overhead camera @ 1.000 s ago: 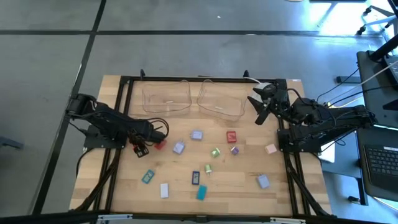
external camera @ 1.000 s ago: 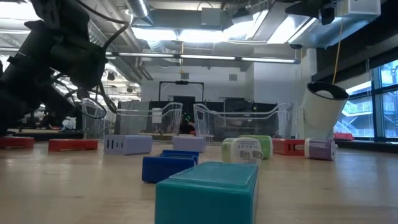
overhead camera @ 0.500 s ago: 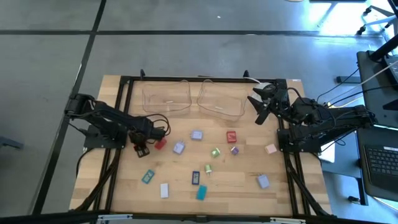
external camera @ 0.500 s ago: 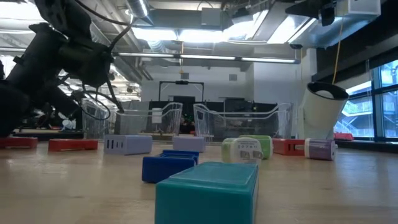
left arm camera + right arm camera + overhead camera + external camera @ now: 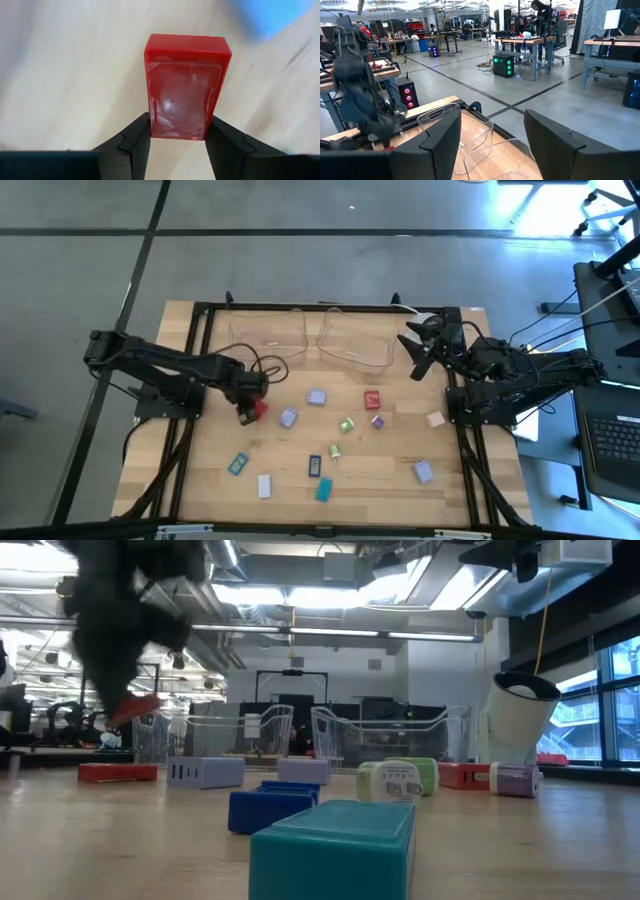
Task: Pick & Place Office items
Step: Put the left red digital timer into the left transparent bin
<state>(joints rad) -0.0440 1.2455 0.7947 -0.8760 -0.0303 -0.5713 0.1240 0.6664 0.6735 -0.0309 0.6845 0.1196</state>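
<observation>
Transport is the step in hand: the left gripper [image 5: 177,137] holds a small red rectangular plastic block [image 5: 186,85] by its lower end, one finger on each long side, and in the low view the block hangs clear of the wooden table [image 5: 400,480] under the blurred arm. To do this well, the arm should keep the pinch firm, since only the block's end sits between the fingers and most of it sticks out beyond them; a quick swing could make it pivot or slip. A level carry toward the two clear plastic trays [image 5: 268,340] at the table's far edge looks sensible, releasing low inside a tray so the piece does not bounce out. Another red block [image 5: 288,417] lies just beside the lift-off spot and should be cleared. The right gripper [image 5: 418,352] waits above the right-hand tray's edge, its fingers parted and holding nothing.
</observation>
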